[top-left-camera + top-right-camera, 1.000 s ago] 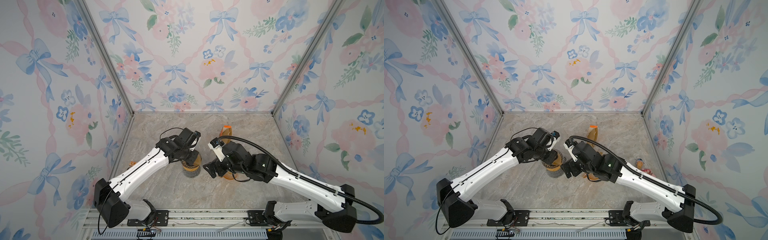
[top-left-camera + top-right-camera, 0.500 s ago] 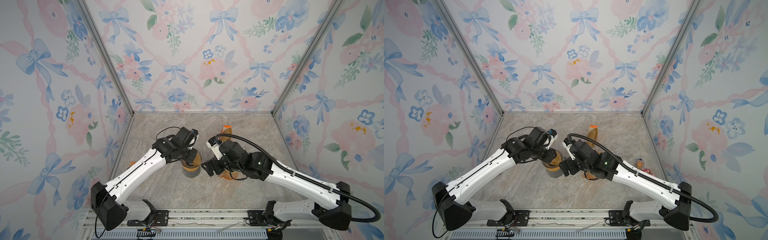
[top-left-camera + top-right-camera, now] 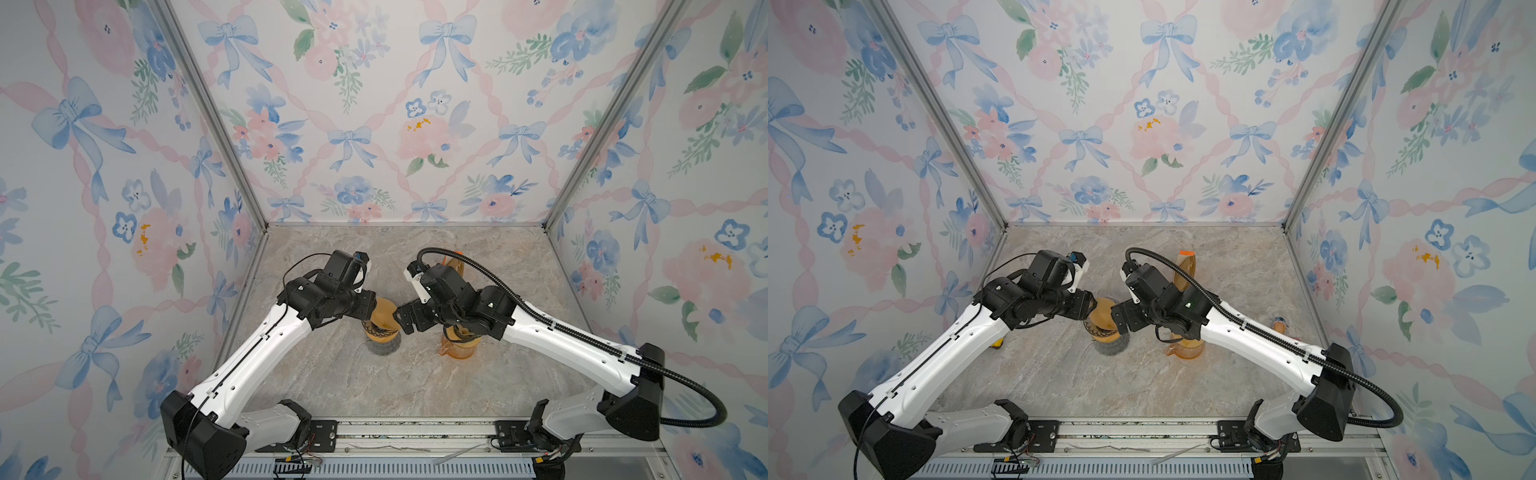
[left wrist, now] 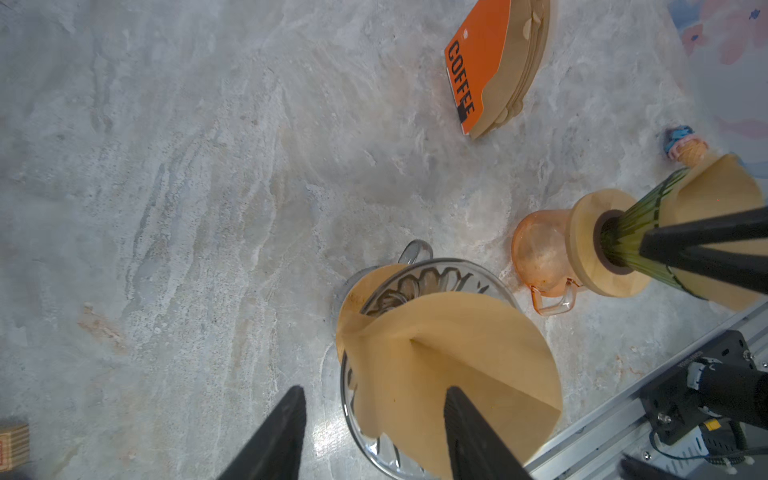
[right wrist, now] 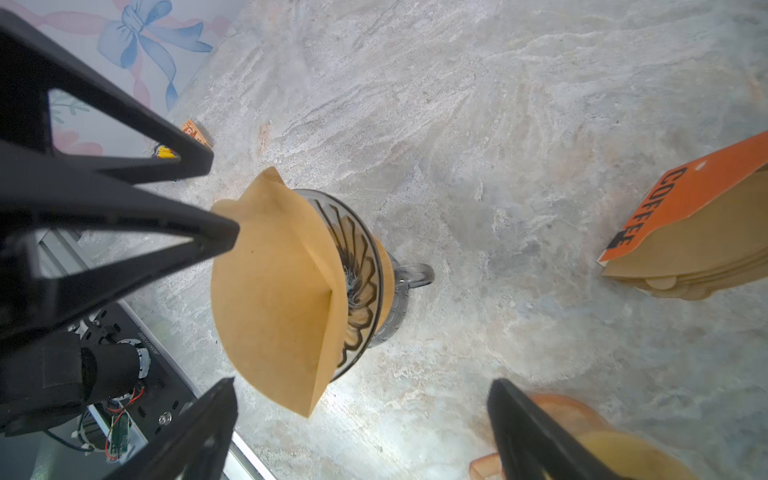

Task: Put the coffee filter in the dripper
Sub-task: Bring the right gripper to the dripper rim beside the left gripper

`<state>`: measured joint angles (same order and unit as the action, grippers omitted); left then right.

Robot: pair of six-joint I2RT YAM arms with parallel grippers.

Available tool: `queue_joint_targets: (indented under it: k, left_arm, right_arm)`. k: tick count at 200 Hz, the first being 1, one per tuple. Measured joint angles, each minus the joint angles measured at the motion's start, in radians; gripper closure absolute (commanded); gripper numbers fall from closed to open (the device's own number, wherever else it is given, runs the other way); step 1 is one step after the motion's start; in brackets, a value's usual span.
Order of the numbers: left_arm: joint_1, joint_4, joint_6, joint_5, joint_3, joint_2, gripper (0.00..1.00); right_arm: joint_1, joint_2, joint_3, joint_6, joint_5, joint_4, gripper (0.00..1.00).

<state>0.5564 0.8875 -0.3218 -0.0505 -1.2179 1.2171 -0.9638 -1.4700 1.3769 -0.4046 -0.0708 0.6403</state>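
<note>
Compared with a second ago, the left tool has drawn back toward the left of both top views. More of the brown coffee filter now shows in the gap between the two arms, just below frame centre. The right tool has edged left and slightly up toward that spot and hangs just beside the paper.

The glass dripper stands on the counter where it stood before, with the filter in its mouth. The filter is not seated flat. In the left wrist view it leans, half folded, over the near rim, and the ribbed wall on the far side is bare.

In that same view the left tool's jaws stand moderately apart. One finger crosses in front of the paper and the other is over bare counter, so nothing is pinched. I cannot tell for sure whether the crossing finger touches the paper.

In the right wrist view the right tool is spread wide and empty, with one finger at the lower left of the filter. The other finger is at the lower right of the frame, by the orange carafe.
</note>
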Motion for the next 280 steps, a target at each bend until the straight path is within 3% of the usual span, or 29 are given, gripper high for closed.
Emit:
queue_joint_targets:
  k: [42,81,169,280]
  left_arm:
    - [-0.003,0.001,0.005,-0.019,0.073,0.020,0.32]
    - [-0.008,0.001,-0.001,-0.018,0.097,0.030,0.02]
    - [-0.029,0.000,-0.003,-0.011,0.114,0.027,0.02]
    - [-0.086,0.000,-0.005,0.013,0.120,0.065,0.02]
  right_arm:
    - [0.023,-0.074,0.041,0.000,0.027,0.002,0.04]
    - [0.058,-0.125,0.050,0.000,0.042,0.004,0.04]
    - [0.087,-0.217,0.103,0.000,0.027,0.031,0.04]
    - [0.093,-0.167,0.047,-0.026,-0.016,0.058,0.04]
